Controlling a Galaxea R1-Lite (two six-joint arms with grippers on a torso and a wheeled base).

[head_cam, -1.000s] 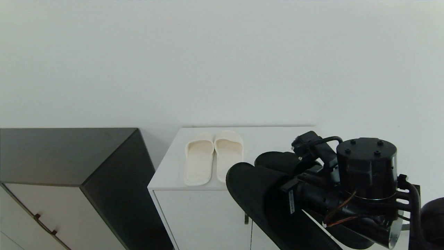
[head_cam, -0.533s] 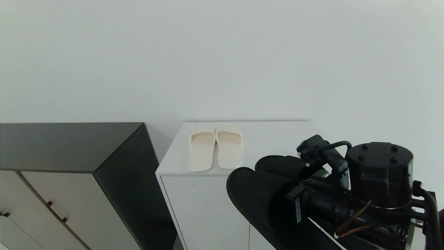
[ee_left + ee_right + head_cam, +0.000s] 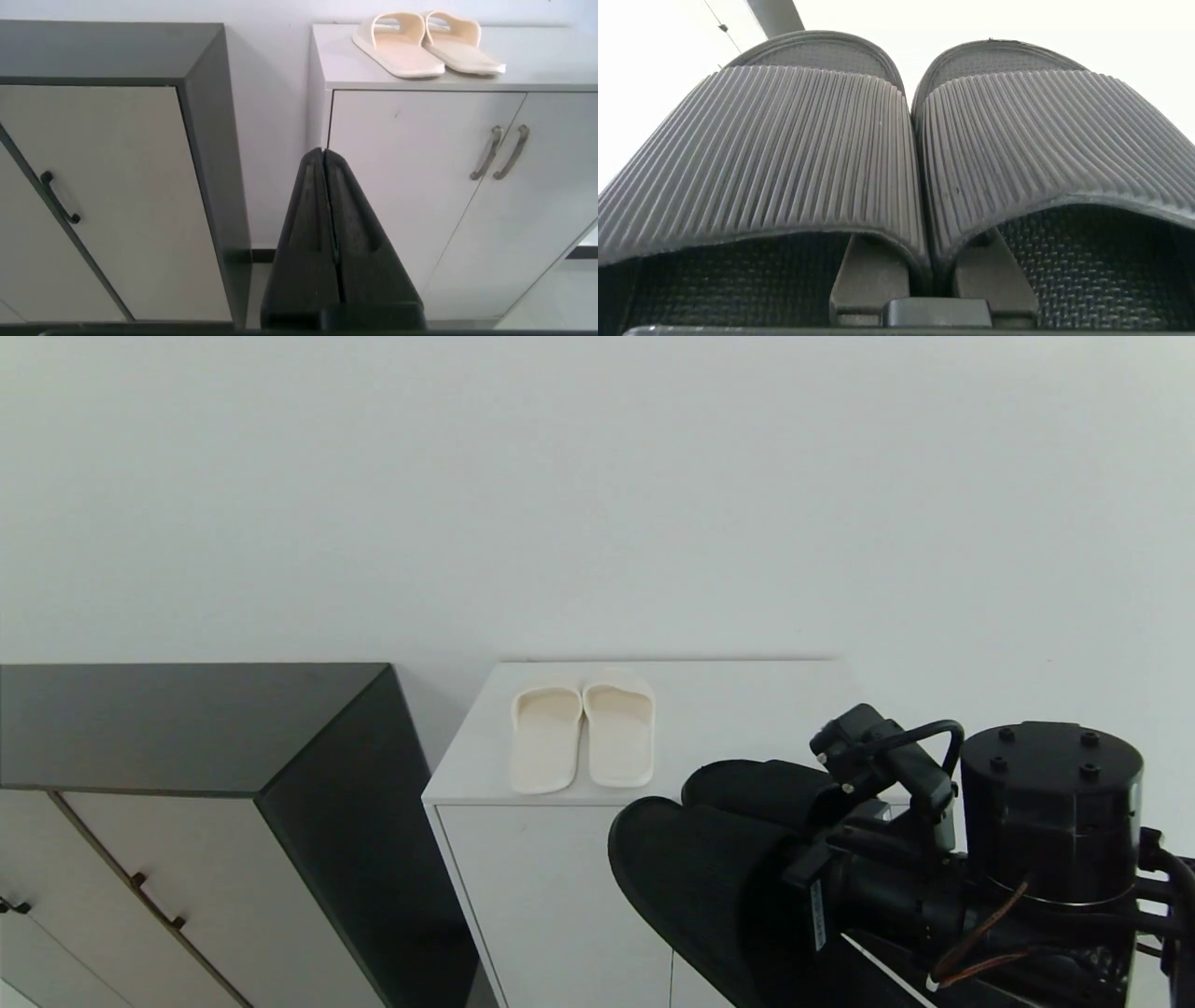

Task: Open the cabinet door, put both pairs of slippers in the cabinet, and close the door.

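Wall [image 3: 597,495]: I see a plain pale surface behind both pieces of furniture.
Dark cabinet [image 3: 187,728]: it stands on my left, with a dark top and side. Its pale doors are shut and carry small dark handles.
White cabinet [image 3: 551,896]: it stands just beside the dark cabinet, to its right and against the wall. Both doors are shut.
Black slippers [image 3: 709,877]: I have the pair held in the air on my right, side by side. They are in front of the white cabinet and level with its top edge. The ribbed straps face the right wrist camera.
Cream slippers [image 3: 583,733]: the pair lies flat on the left part of the white cabinet's top. The two are side by side and touching.
Right gripper [image 3: 929,275]: one finger sits under each strap, and the fingers are clamped on the inner edges of the black slippers.
Left gripper [image 3: 323,159]: the fingers are pressed together with nothing between them. It sits low, in front of the gap between the two cabinets.
Door handles [image 3: 486,154]: I note two metal bars set close together where the white cabinet's doors meet.
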